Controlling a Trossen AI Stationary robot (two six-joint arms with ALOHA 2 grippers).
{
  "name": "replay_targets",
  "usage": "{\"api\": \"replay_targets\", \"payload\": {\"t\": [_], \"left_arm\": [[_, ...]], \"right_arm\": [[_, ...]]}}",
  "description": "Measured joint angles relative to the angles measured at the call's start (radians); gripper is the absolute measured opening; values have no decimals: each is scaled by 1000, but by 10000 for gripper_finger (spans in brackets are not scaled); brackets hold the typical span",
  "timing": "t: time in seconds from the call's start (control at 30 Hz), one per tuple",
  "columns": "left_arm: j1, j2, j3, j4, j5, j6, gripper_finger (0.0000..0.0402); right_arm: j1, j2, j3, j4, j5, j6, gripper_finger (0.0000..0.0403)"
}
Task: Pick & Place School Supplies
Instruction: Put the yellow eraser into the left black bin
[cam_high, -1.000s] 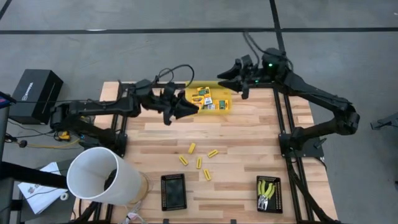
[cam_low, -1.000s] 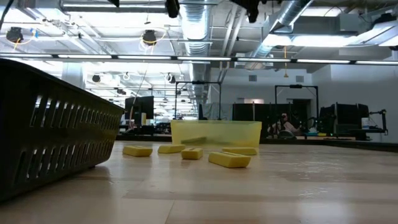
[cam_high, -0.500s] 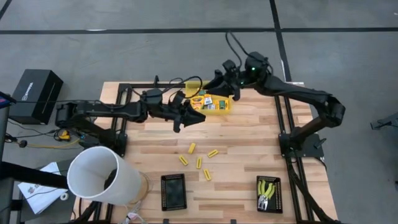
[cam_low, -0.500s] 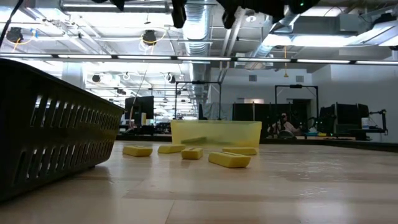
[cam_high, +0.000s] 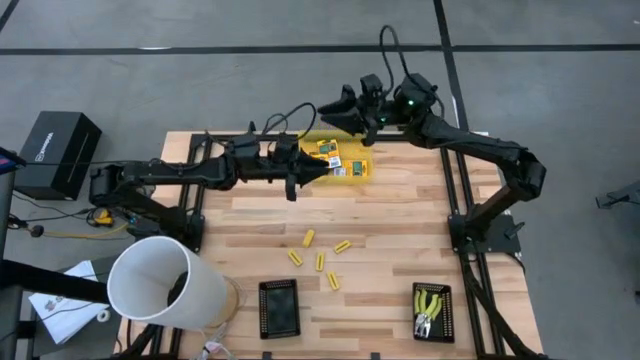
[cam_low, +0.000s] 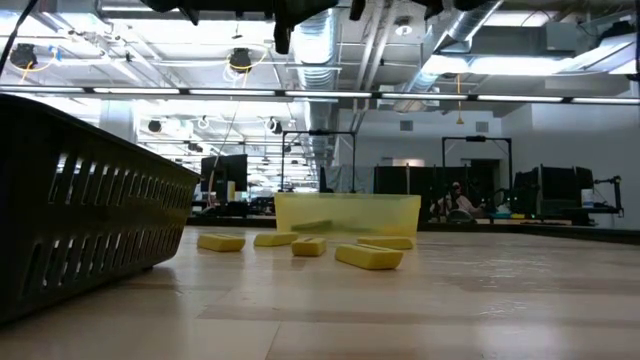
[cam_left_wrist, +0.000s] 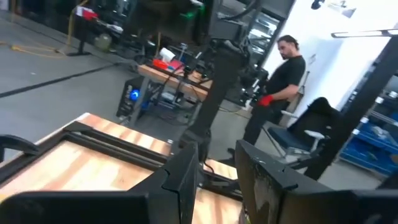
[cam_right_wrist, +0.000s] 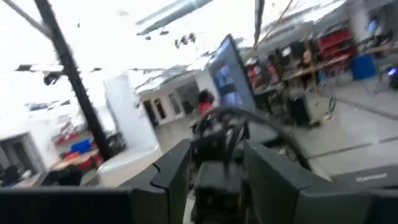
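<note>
Left gripper (cam_high: 322, 172): held above the table at the near-left edge of the translucent yellow bin (cam_high: 362, 172); its two fingers (cam_left_wrist: 186, 171) stand apart with a clear gap and nothing between them.
Right gripper (cam_high: 325, 110): raised over the far side of the bin, beyond the table's back edge; fingers (cam_right_wrist: 171, 171) apart, nothing seen between them.
Printed boxes (cam_high: 332, 158): small yellow-and-green boxes lying inside the bin, just beside the left gripper's tip and nearer the table than the right gripper; they overlap, so the count cannot be told.
Yellow sticks (cam_high: 320, 261): five, scattered on the wooden table (cam_high: 400, 230) near its middle, well apart from both grippers; in the low view all five show in front of the bin (cam_low: 346, 214).
Hand tools (cam_high: 429, 308): two, with yellow-green handles, lying in the black tray (cam_high: 433, 290) at the near right, far from both grippers.
Second black tray (cam_high: 279, 306): near middle-left.
White bucket (cam_high: 160, 282): at the near left corner.
Person (cam_left_wrist: 277, 93): standing in the room beyond the table, in dark clothing.
</note>
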Motion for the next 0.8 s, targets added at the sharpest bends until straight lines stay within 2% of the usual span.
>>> {"api": "replay_targets", "payload": {"t": [0.17, 0.33, 0.47, 0.6, 0.7, 0.8], "left_arm": [[64, 0, 0, -4, 123, -1, 103], [132, 0, 0, -13, 237, -40, 103], [164, 0, 0, -14, 287, -40, 99], [190, 0, 0, -18, 296, -17, 83], [212, 0, 0, -59, 272, 7, 67], [229, 0, 0, -109, 271, 39, 51]], "right_arm": [[6, 67, 39, -7, 9, 104, 134], [12, 108, 74, 98, -18, 210, 128], [14, 106, 94, 132, -24, 193, 121], [-15, 97, 117, 119, -117, 193, 114], [-56, 79, 123, 8, -229, 187, 106], [-88, 50, 120, -216, -307, 60, 98]]}}
